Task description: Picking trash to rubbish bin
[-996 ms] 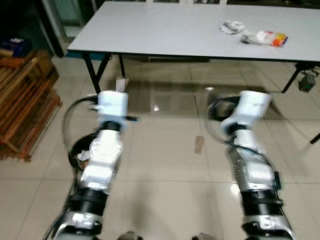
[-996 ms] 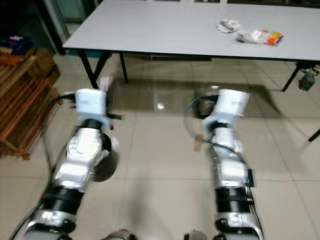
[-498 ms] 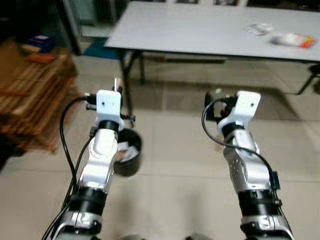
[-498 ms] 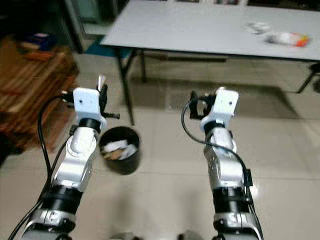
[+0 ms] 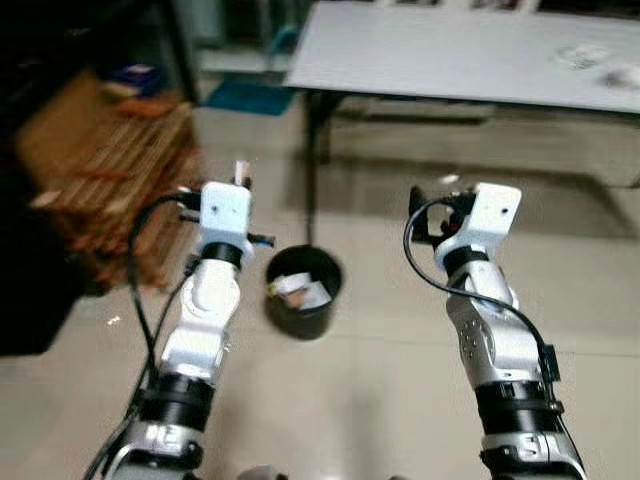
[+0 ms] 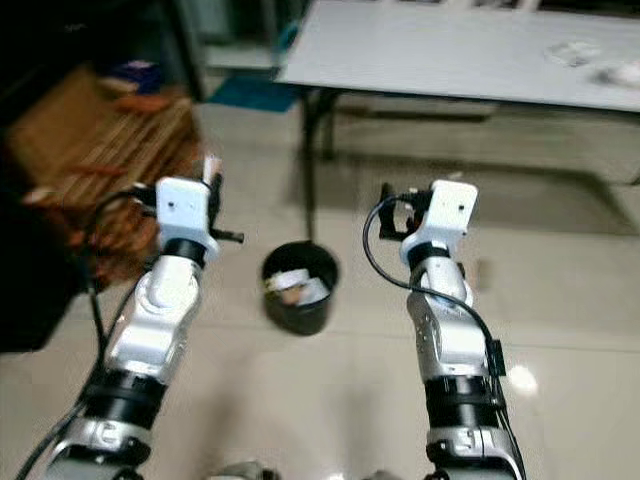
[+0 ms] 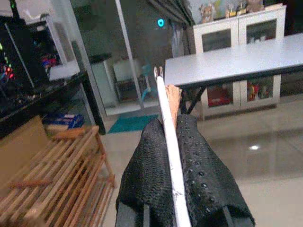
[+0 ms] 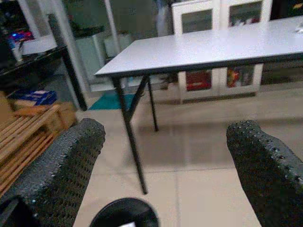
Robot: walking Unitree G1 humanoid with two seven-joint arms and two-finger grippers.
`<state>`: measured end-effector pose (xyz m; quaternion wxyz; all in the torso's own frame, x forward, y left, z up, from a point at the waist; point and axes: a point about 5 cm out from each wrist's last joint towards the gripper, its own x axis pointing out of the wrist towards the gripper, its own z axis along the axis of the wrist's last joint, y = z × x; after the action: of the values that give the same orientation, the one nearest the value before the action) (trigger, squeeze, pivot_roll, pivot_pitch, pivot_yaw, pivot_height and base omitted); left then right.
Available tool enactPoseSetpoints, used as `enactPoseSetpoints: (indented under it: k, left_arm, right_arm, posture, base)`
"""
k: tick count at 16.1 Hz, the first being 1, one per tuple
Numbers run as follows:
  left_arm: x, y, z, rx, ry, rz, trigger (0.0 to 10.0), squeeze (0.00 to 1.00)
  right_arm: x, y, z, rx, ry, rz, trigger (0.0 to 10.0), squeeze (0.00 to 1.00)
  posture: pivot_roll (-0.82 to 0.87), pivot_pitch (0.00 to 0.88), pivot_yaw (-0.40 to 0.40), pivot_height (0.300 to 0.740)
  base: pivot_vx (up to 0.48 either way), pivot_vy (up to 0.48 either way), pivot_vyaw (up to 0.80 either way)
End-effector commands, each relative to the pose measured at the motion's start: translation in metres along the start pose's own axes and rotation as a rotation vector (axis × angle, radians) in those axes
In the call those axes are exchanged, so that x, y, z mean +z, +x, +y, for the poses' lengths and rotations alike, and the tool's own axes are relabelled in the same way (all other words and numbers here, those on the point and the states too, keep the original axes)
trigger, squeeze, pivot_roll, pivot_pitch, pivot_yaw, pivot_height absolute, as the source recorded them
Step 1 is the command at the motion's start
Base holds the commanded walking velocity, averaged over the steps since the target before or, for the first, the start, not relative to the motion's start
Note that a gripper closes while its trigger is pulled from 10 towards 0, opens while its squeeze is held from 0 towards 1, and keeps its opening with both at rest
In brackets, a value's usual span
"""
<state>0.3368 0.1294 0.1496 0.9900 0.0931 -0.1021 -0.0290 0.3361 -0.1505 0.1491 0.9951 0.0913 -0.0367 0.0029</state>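
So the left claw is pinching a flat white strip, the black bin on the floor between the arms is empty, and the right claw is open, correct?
Not quite. The black bin is not empty: the left eye view shows scraps of trash inside. The rest holds: the left claw pinches the flat white strip, and the right claw is open.

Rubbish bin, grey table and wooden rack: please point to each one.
Rubbish bin (image 5: 303,318), left eye view, front wall.
Grey table (image 5: 440,62), left eye view, bare top.
Wooden rack (image 5: 120,170), left eye view, slats.

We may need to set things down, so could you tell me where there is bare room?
The grey table is bare except for trash at its far right end. Bare floor tiles lie between the arms, nearer than the black bin. The wooden rack crowds the left.
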Motion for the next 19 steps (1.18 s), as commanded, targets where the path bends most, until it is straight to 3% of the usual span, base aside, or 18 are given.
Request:
enactPoseSetpoints:
  k: [1, 19]
  left_arm:
    - [0.0007, -0.0003, -0.0087, -0.037, -0.007, 0.01, 10.0, 0.0]
    - [-0.0042, -0.0015, -0.0022, -0.029, 0.013, 0.051, 10.0, 0.0]
  right_arm:
    - [0.004, -0.0004, -0.0082, -0.023, 0.002, -0.009, 10.0, 0.0]
    - [0.0014, 0.0007, -0.0049, -0.009, 0.001, 0.01, 10.0, 0.0]
  posture:
    - [-0.03, 0.081, 0.018, 0.74]
    - [-0.02, 0.095, 0.02, 0.74]
  base:
    - [0.0, 0.0, 0.0]
    - [0.43, 0.0, 0.0]
